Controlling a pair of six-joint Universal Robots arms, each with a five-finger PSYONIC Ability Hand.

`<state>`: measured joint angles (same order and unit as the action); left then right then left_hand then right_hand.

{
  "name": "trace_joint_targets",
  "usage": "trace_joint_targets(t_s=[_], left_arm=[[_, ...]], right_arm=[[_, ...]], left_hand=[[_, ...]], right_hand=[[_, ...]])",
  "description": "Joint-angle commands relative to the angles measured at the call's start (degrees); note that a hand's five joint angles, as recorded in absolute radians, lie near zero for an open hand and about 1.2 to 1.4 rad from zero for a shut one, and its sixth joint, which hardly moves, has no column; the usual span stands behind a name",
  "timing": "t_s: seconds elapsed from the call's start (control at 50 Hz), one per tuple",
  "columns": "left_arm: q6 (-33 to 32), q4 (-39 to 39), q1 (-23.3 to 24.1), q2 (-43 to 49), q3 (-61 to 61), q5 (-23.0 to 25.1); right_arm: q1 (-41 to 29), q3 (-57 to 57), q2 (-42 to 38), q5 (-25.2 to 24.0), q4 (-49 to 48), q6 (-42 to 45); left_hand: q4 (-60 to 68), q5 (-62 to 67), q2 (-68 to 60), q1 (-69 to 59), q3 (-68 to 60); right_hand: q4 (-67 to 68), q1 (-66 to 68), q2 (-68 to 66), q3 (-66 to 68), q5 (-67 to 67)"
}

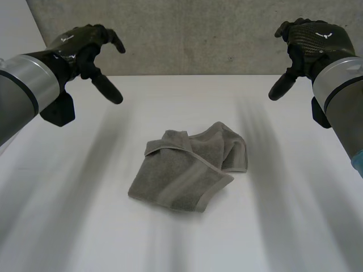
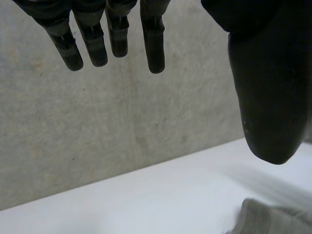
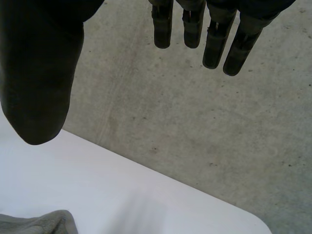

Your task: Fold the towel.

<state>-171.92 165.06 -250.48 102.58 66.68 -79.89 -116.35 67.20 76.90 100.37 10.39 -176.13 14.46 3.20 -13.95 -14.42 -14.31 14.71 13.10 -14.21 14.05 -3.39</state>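
The grey towel [image 1: 190, 170] lies crumpled near the middle of the white table [image 1: 68, 226], loosely doubled over itself; a banded hem runs along its near edge, a second hemmed flap is folded across its top, and its far right part is bunched into a soft hump; neither hand touches it. The left hand [image 1: 85, 48] hangs in the air beyond the towel and off to its left, well apart from it, in front of the grey concrete wall [image 1: 198, 34]; in the left wrist view its fingers [image 2: 95, 46] are straight and slightly spread, the thumb stands wide of them, and nothing lies between them, so the hand is open and empty; a corner of the towel shows on the table below that thumb, apart from it. The right hand [image 1: 309, 39] hangs beyond the towel and off to its right, well apart from it, at about the same height as the left; in the right wrist view its fingers [image 3: 214, 44] point out straight with the thumb held away from them, open and holding nothing; a rumpled edge of the towel lies on the table beneath that thumb, not touching it; the two arms come in on either side of the towel, with the cloth between them.
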Motion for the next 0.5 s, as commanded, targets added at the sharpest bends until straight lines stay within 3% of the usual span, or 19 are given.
trace_joint_targets(t_s=[0.02,0.5], left_arm=[[-3.2,-0.4,0.1,2.3,-0.3,-3.5],[-3.4,0.4,0.5,2.6,0.6,-3.5]], right_arm=[[0.2,0.1,-0.1,-0.3,0.1,0.9],[0.3,0.7,-0.2,-0.7,0.0,0.2]], left_hand=[[-4.2,-3.0,3.7,4.2,4.1],[-4.2,-3.0,3.7,4.2,4.1]], right_hand=[[-4.7,-3.1,4.2,-4.0,3.4],[-4.7,-3.1,4.2,-4.0,3.4]])
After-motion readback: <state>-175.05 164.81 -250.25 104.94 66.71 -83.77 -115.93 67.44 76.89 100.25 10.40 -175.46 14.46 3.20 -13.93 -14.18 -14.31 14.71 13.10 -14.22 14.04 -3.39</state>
